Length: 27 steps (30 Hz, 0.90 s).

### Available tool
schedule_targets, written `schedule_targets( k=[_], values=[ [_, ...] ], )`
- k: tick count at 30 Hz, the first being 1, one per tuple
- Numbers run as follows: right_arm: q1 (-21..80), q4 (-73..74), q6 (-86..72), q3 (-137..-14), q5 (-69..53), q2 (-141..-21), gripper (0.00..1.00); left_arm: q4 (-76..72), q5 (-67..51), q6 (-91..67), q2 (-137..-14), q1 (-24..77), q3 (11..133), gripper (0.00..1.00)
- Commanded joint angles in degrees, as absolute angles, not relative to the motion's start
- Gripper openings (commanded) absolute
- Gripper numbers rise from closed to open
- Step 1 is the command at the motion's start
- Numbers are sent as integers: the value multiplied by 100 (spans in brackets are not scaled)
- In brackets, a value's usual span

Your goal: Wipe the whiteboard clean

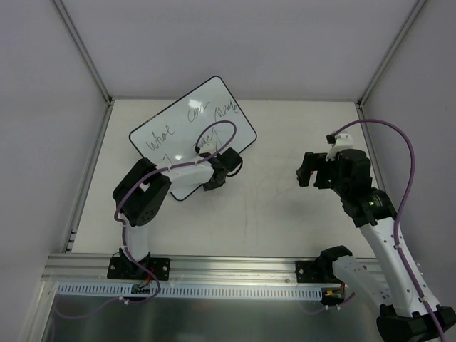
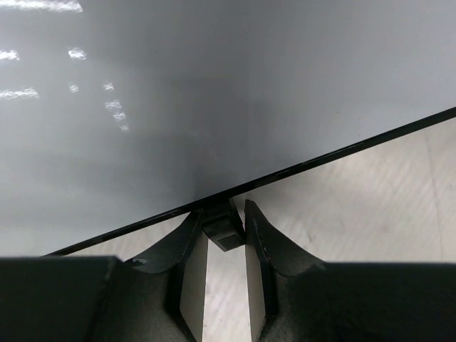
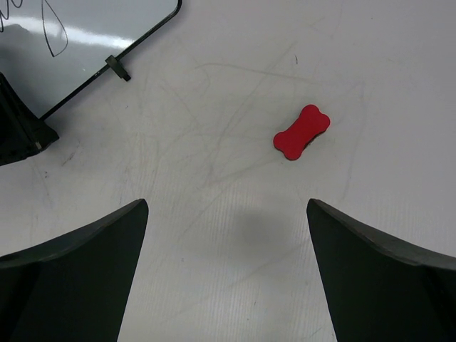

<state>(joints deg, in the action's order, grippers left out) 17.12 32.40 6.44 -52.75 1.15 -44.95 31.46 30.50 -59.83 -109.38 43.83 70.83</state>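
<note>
The whiteboard (image 1: pixel 187 122) lies at the back left of the table, glossy white with a thin black rim and dark handwriting. My left gripper (image 1: pixel 226 162) is at its near edge, shut on a small black clip (image 2: pixel 222 228) on the rim; the board (image 2: pixel 178 107) fills the left wrist view. My right gripper (image 1: pixel 313 173) is open and empty, hovering over the table at the right. The red bone-shaped eraser (image 3: pixel 301 132) lies on the table ahead of the right gripper (image 3: pixel 226 205), slightly to its right. A corner of the board (image 3: pixel 92 28) with a second clip (image 3: pixel 117 68) shows there too.
The white tabletop (image 1: pixel 271 214) carries faint scribbles. Grey walls enclose it at the back and sides. An aluminium rail (image 1: pixel 235 267) with the arm bases runs along the near edge. Purple cables loop over both arms. The eraser is mostly hidden in the top view.
</note>
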Motion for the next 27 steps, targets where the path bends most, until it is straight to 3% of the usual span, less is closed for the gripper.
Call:
schedule_targets(
  k=[1, 17, 20, 21, 25, 27],
  values=[
    [1731, 3138, 369, -5168, 369, -4412, 99, 3243, 1802, -5344, -11101, 5088, 6961, 0],
    [1731, 3146, -351, -4518, 1098, -4219, 99, 3252, 1828, -5432, -10750, 6064, 6574, 0],
    [1731, 3138, -431, -4500, 1195, -4280, 99, 3252, 1951, -5362, -10609, 6064, 6635, 14],
    [1731, 3138, -465, -4500, 1239, -4306, 99, 3252, 1986, -5327, -10591, 6064, 6662, 25],
    [1731, 3138, -422, -4570, 1239, -4447, 99, 3269, 2127, -5142, -10442, 6064, 6829, 47],
    [1731, 3129, -422, -4605, 1257, -4491, 99, 3270, 2197, -5054, -10336, 6064, 6917, 55]
  ],
)
